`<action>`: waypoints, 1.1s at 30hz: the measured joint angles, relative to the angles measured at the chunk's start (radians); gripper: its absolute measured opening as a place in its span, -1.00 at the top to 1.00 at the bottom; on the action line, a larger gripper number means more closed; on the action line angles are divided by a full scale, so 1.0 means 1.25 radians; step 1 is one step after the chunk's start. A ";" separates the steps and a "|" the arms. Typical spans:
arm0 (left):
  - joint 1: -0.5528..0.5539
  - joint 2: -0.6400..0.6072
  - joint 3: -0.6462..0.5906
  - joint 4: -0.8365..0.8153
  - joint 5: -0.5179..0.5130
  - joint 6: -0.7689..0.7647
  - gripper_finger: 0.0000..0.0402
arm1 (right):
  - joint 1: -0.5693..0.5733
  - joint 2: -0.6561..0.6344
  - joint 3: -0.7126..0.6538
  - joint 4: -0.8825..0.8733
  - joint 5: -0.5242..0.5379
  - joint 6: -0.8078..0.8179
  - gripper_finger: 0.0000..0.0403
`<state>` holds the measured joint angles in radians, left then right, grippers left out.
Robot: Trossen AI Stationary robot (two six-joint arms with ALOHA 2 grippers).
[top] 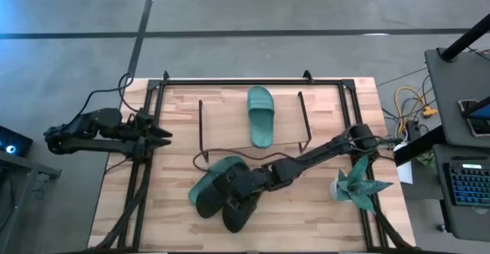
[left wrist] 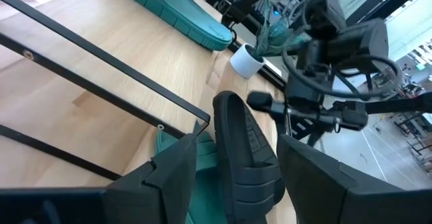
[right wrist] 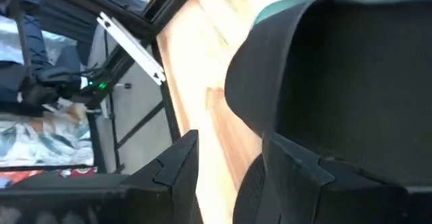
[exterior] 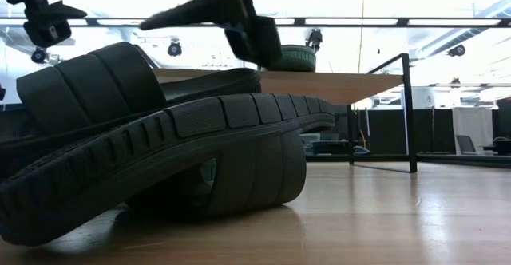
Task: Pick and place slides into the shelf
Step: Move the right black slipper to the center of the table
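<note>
— Looking down from above, where is the right gripper [top: 243, 183] relative to the shelf [top: 200, 124]?

— Just in front of the shelf's open side, over the heap of slides: a black slide [top: 236, 208], another black slide [top: 227, 182] and a teal slide [top: 203, 193] overlapping. One teal slide [top: 260, 115] already lies on the shelf's top board, toe to heel running front to back.

— Is the right gripper holding anything?

— Its wrist view shows the fingers [right wrist: 177, 158] spread, with a black strap [right wrist: 337, 82] just ahead between them. I'd call it released, not yet clamped.

— And the direction for the next move?

— The shelf lies directly beyond the pile from the gripper. The black slide's long axis slants toward the table's front edge, so it probably needs turning to match the shelved one.

— The left gripper [top: 162, 135]?

— Parked left of the shelf, fingers apart, farther from the pile.
</note>
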<state>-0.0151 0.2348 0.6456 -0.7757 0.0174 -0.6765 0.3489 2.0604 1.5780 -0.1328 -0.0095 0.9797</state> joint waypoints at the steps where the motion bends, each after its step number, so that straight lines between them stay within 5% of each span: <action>1: 0.000 0.000 0.000 -0.001 0.000 0.000 0.05 | 0.004 0.006 0.000 0.001 0.010 0.007 0.23; 11: 0.000 0.000 0.000 -0.001 0.002 0.002 0.05 | 0.004 0.050 0.000 0.017 0.095 0.034 0.23; 21: 0.000 -0.002 0.000 -0.002 0.004 0.002 0.05 | -0.004 0.097 0.037 0.049 0.094 0.040 0.26; 33: 0.000 -0.007 0.000 -0.022 0.004 0.030 0.05 | -0.007 0.160 0.153 0.024 0.110 0.033 0.92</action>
<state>-0.0151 0.2262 0.6453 -0.8034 0.0221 -0.6388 0.3401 2.2607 1.7697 -0.1024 0.1278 1.0209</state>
